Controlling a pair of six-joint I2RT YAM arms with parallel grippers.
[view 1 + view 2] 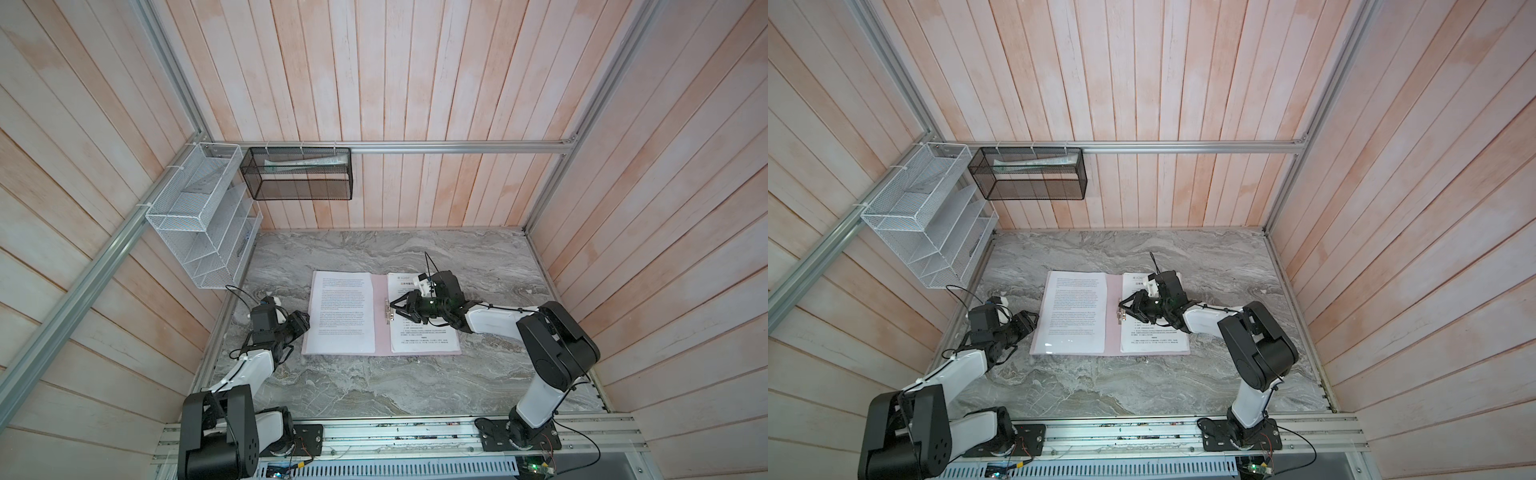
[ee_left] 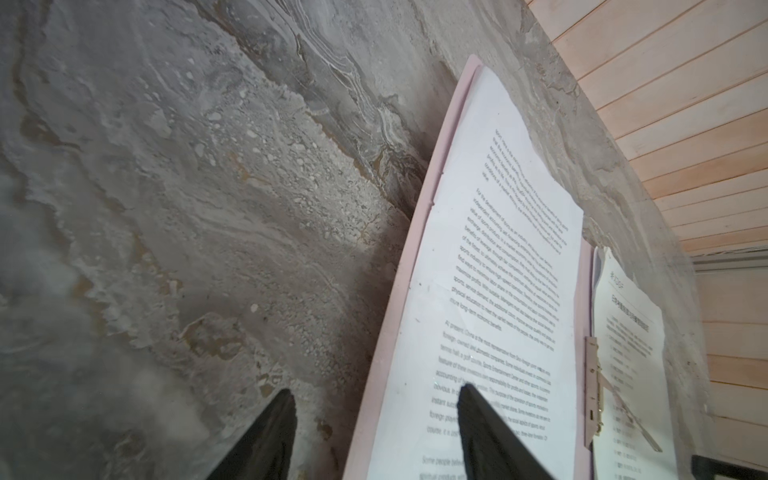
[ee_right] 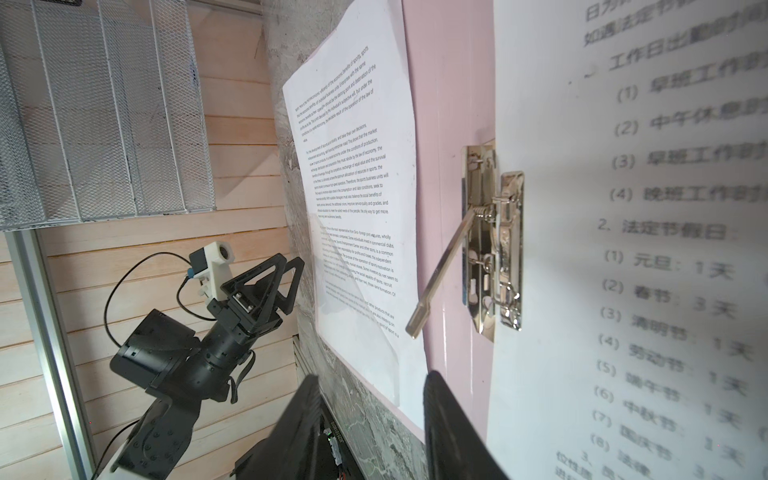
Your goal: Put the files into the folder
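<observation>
The pink folder [image 1: 380, 316] lies open and flat in the middle of the worktop [image 1: 374, 386]. Both files are on it. The sheet of English text [image 1: 341, 309] rests on the flap at 9 o'clock from the spine. The sheet with the small header logo [image 1: 422, 337] rests on the flap at 3 o'clock.

My right tool [image 3: 372, 382] hangs low over the logo sheet, just beside the silver clip [image 3: 496, 237] on the spine. Its jaws stand apart and nothing is between them. The clip's lever [image 3: 442, 274] stands tilted up from the card. The pressing plate seems to sit on the edge of the logo sheet, but I cannot tell if it really bites.

My left tool [image 2: 374, 392] is at the 9 o'clock edge of the folder. Its jaws are also apart and hold nothing: one finger is over the English sheet, the other over the bare worktop.

I judge that the risk is in the English sheet. It has just one corner tucked into the flap's clear pocket, away from the clip, and another corner curls up. If I lift that flap to close it, the sheet can slide off onto the worktop or fold under the cover. If my right tool knocks the raised lever, the clip can snap shut beside the paper and not on it.
</observation>
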